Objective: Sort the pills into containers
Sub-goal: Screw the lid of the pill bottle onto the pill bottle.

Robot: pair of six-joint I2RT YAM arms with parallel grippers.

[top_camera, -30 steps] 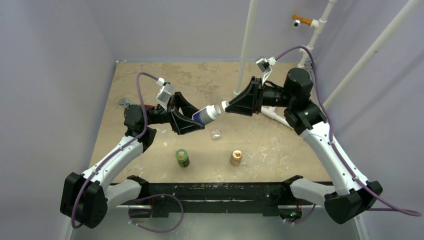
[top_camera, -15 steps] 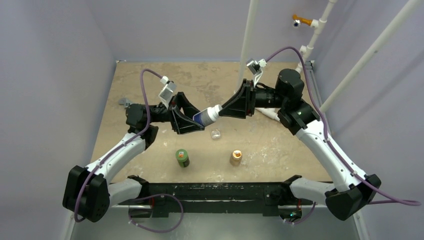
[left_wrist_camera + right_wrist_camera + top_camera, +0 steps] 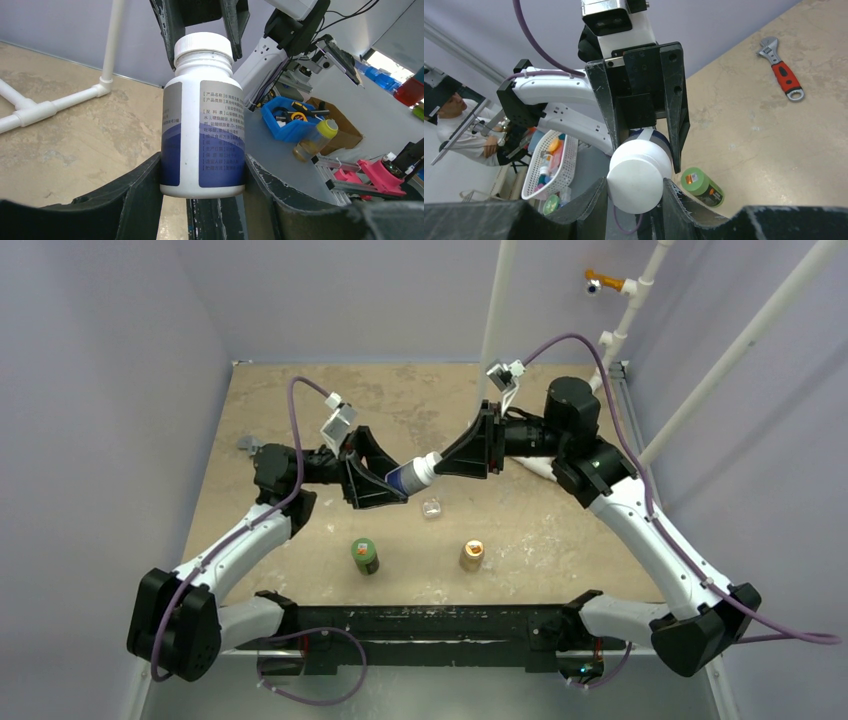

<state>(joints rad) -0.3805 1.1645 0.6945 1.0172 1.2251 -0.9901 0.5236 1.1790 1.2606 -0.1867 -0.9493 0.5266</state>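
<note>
So both arms met over the middle of the table, with one bottle hung between them, clear of the surface. The left gripper was clamped about halfway closed around the bottle's body, one black finger pressed against each side of the blue-and-grey label. The bottle lay close to level, its white cap pointing right toward the other arm. The right gripper came in from the right and had its two fingers closed down on that cap, narrower than the left one's grip – in the right wrist view the cap sat snug between the fingers, touching both. The cap didn't look fully seated on the neck. The clear case sat on the table by itself, just on the near side of the hanging bottle and not touching anything. Honestly couldn't make out the pills at all from up top, they were too tiny, so I can't tell whether any were in the case. A green bottle stood upright nearer the arm bases and to the left of the case, and a tan-orange bottle stood upright to the near right – well apart from each other. An adjustable wrench with a red handle lay off at the left edge of the table, and a white pipe rose from the far side.
</note>
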